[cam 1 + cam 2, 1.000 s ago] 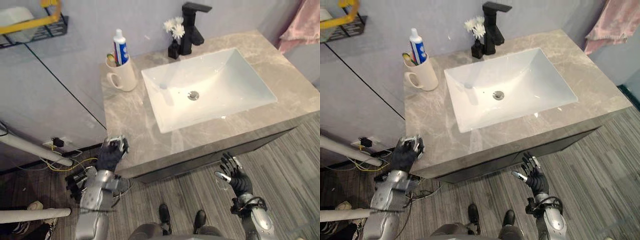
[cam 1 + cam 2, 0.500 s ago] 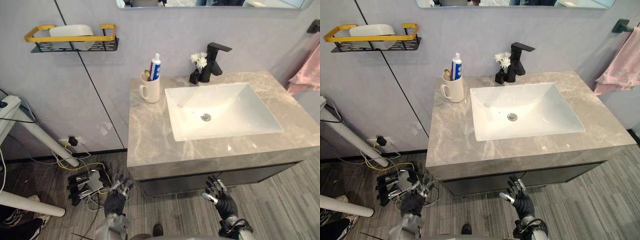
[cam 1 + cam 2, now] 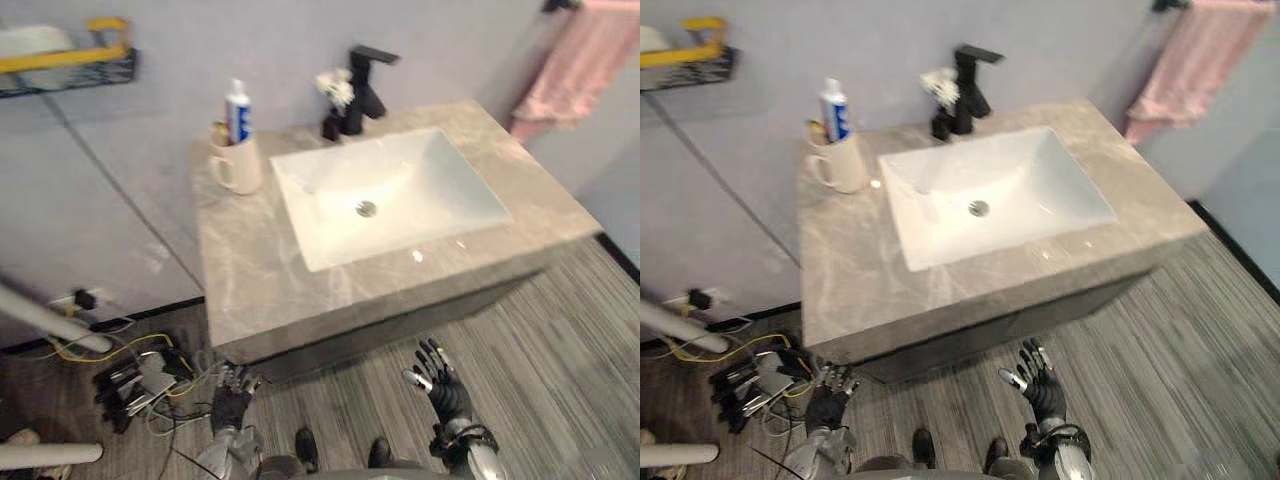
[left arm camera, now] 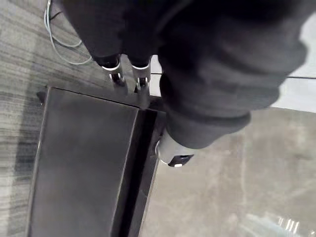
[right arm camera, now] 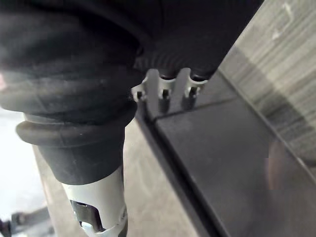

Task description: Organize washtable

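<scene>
At the bottom of the head views, below the front edge of the washtable (image 3: 250, 275), both hands hang over the striped floor and touch nothing. The right hand (image 3: 443, 390), lower right, has its fingers (image 3: 428, 352) straight and fanned apart, empty. The left hand (image 3: 230, 403), lower left, has its fingers loosely extended and also grasps nothing. On the grey counter a cream mug (image 3: 240, 166) with a toothpaste tube (image 3: 237, 100) stands left of the white sink (image 3: 330, 212). Behind the sink stand a black faucet (image 3: 362, 80) and white flowers (image 3: 335, 88). What else sits in the mug is hard to make out. The yellow-railed shelf (image 3: 70, 62) and the pink towel (image 3: 585, 60) are cut off at the upper corners.
</scene>
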